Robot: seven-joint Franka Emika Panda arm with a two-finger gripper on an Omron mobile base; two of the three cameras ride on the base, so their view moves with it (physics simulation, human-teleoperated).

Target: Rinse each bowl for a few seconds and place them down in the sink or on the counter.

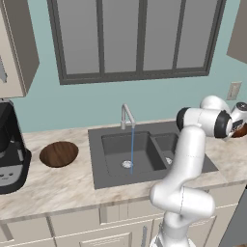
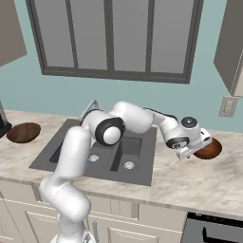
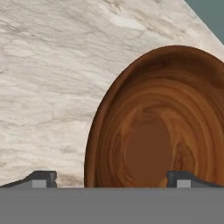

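One dark-brown bowl [image 1: 59, 154] [image 2: 23, 132] rests on the counter [image 1: 62, 185] left of the sink [image 1: 112, 176] [image 2: 142, 176]. A more reddish bowl [image 2: 210, 149] [image 3: 162, 122] [image 1: 240, 130] sits on the counter right of the sink, partly covered by the hand. My gripper [image 2: 188, 153] [image 3: 113, 179] is open and hangs low over this bowl's near rim, with the rim between its fingertips [image 3: 43, 178]. Nothing is held. A thin stream of water [image 1: 132, 149] runs from the faucet [image 1: 126, 116] into the left basin.
A black coffee machine [image 1: 9, 149] stands at the counter's far left. A wall outlet [image 2: 228, 106] is above the reddish bowl. The arm stretches across the right basin [image 2: 130, 152]. A dark appliance top [image 2: 213, 230] lies below the counter at the lower right.
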